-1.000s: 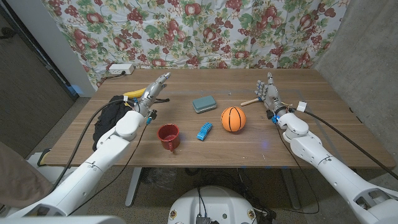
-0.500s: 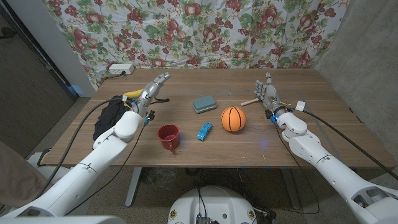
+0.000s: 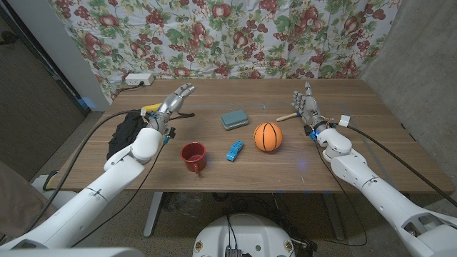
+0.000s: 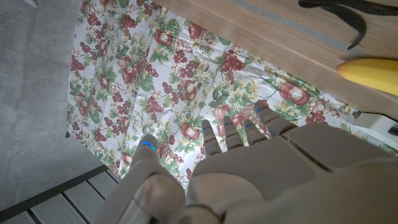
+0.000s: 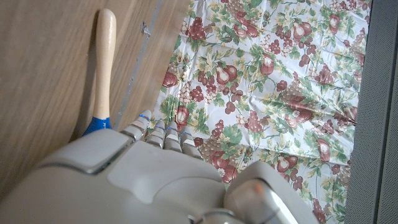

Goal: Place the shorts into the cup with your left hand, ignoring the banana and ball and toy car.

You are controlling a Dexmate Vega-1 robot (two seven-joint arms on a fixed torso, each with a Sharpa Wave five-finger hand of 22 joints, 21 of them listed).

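Against a fruit-print curtain (image 3: 235, 36), a wooden counter (image 3: 235, 168) carries the task's pieces. The left hand (image 3: 173, 100) hovers empty, fingers spread, above the counter's far left, apparently poised to reach for the black shorts (image 3: 128, 128) heaped beside its forearm near the left edge. The red cup (image 3: 193, 156) waits upright near the front. The banana (image 3: 151, 108), basketball (image 3: 268, 136) and blue toy car (image 3: 234, 150) lie apart as distractors. The right hand (image 3: 305, 107) stands idle, holding nothing.
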